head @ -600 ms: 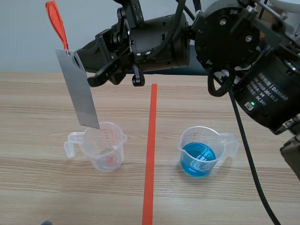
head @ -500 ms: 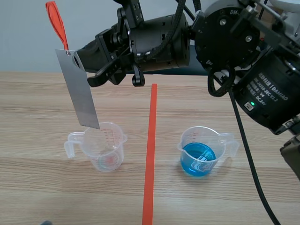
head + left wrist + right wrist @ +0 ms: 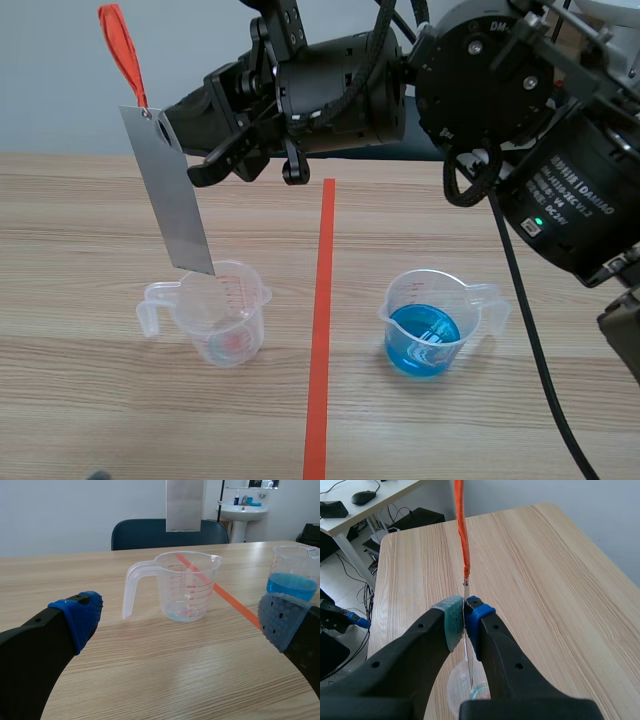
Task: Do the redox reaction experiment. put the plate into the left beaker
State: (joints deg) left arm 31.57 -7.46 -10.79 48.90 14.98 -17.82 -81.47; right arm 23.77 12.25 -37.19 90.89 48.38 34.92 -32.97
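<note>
A grey metal plate (image 3: 170, 200) with an orange ribbon (image 3: 122, 50) at its top hangs upright, a little tilted. My right gripper (image 3: 168, 135) is shut on its upper end; this arm comes in from the right and reaches across the top. The plate's lower edge hovers just above the clear left beaker (image 3: 220, 310), which holds only a trace of liquid. From the right wrist, the plate (image 3: 468, 665) shows edge-on between the pads (image 3: 452, 622), with the beaker (image 3: 470, 695) below. My left gripper (image 3: 180, 622) is open, low over the table, facing the beaker (image 3: 187, 585) and the plate (image 3: 184, 505).
A second clear beaker (image 3: 428, 325) with blue liquid stands right of the orange tape line (image 3: 320, 320); in the left wrist view this blue beaker (image 3: 295, 575) is close to the right finger. A blue chair (image 3: 145, 532) stands beyond the table's far edge.
</note>
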